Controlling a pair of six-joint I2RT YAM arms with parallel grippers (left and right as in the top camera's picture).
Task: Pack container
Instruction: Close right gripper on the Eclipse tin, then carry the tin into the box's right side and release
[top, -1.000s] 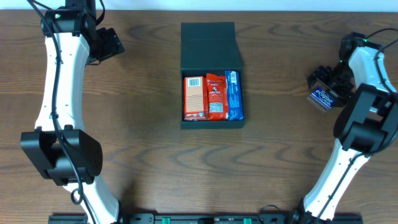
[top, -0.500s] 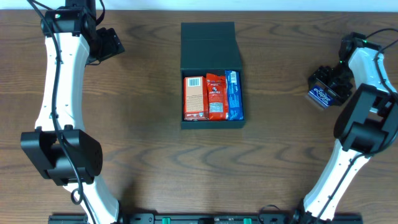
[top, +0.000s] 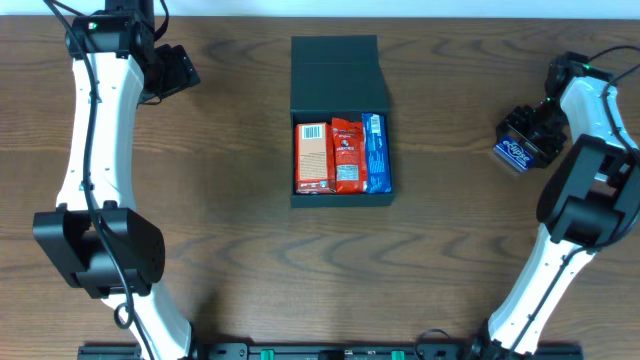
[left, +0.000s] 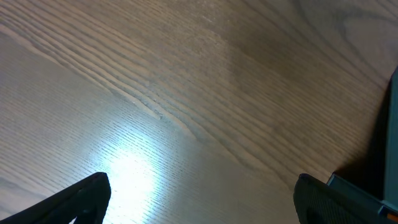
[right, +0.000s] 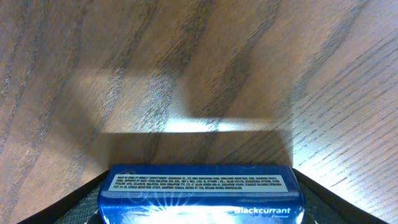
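The dark teal-black container (top: 340, 76) sits at the table's middle back with its flap lid open toward the far side. Inside lie an orange carton (top: 313, 156), a red packet (top: 347, 155) and a blue packet (top: 375, 152), side by side. My right gripper (top: 522, 146) is at the far right, closing on a blue blackcurrant packet (right: 200, 194) between its fingers on the wood. My left gripper (left: 202, 202) is open and empty over bare wood at the far left back (top: 172, 72).
The brown wooden table (top: 220, 220) spreads around the container. A dark edge (left: 393, 124) shows at the right border of the left wrist view.
The right gripper with the blue packet has shifted slightly toward the back. The left arm and the container's contents have not moved.
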